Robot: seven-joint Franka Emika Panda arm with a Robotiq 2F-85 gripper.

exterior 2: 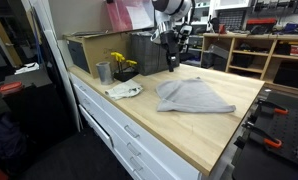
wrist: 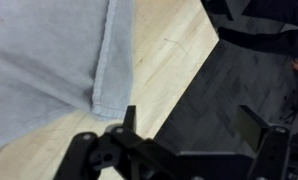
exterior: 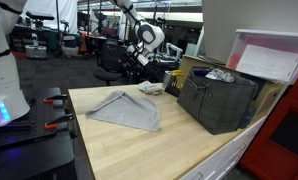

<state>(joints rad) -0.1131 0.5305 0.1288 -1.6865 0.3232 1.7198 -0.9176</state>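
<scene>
Cloth (exterior: 126,110) lies flat but rumpled on the wooden worktop (exterior: 179,140) in an exterior view. It is clear of the gripper (exterior: 141,66), which hangs above the far end near a dark basket (exterior: 217,98). In an exterior view the cloth (exterior 2: 194,97) looks folded over itself with uneven edges, the gripper (exterior 2: 173,64) is raised over its far side, and a cup (exterior 2: 103,72) and a crumpled rag sit well apart from it. In the wrist view the gripper (wrist: 189,130) stands spread wide and empty, just off one corner of the cloth (wrist: 49,60). By my judgement the cloth is set down and let go, though not neatly squared.
</scene>
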